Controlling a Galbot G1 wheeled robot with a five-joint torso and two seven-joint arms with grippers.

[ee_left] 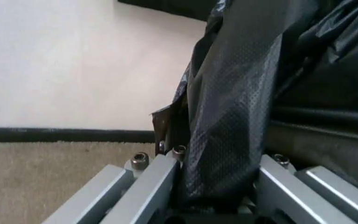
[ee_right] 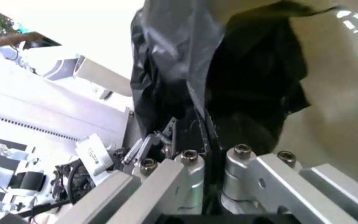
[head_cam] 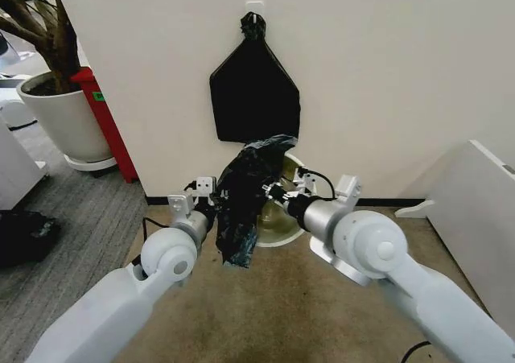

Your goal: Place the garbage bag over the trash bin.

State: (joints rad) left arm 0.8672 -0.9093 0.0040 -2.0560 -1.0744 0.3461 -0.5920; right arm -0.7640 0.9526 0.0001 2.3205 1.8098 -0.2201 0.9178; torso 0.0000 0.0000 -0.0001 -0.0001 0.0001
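Together, left gripper (head_cam: 216, 208) and right gripper (head_cam: 273, 195) pinch the garbage bag (head_cam: 245, 202), partly inside the trash bin (head_cam: 283, 218).

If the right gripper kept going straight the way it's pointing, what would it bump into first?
The right gripper is already pinching the garbage bag, so that black plastic comes first. Just past it sits the open trash bin, probably the next thing it would meet, though depth is hard to judge here.
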